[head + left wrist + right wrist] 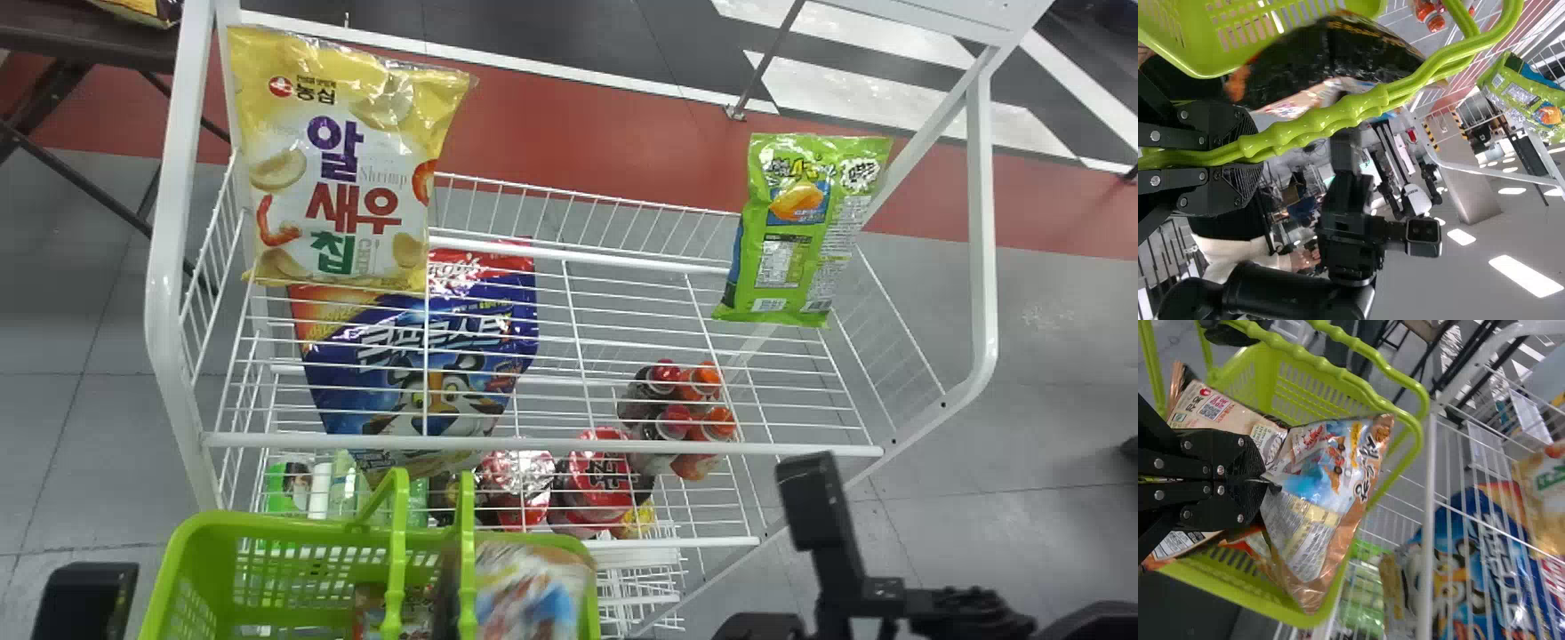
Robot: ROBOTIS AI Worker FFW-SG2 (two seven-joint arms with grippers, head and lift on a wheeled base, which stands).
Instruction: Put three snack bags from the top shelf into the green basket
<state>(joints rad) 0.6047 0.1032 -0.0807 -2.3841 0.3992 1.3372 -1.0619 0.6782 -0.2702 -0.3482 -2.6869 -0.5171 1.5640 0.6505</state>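
On the top shelf, a left snack bag sits at one end and a right snack bag at the other, well apart; beneath the left one lies a large pouch; bottles stand to its right, tubs between; before the rack's left part is the basket, packed bags inside.

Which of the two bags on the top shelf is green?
The right-hand bag, mostly green front to edges; the left-hand bag is yellow and white, and looks larger.
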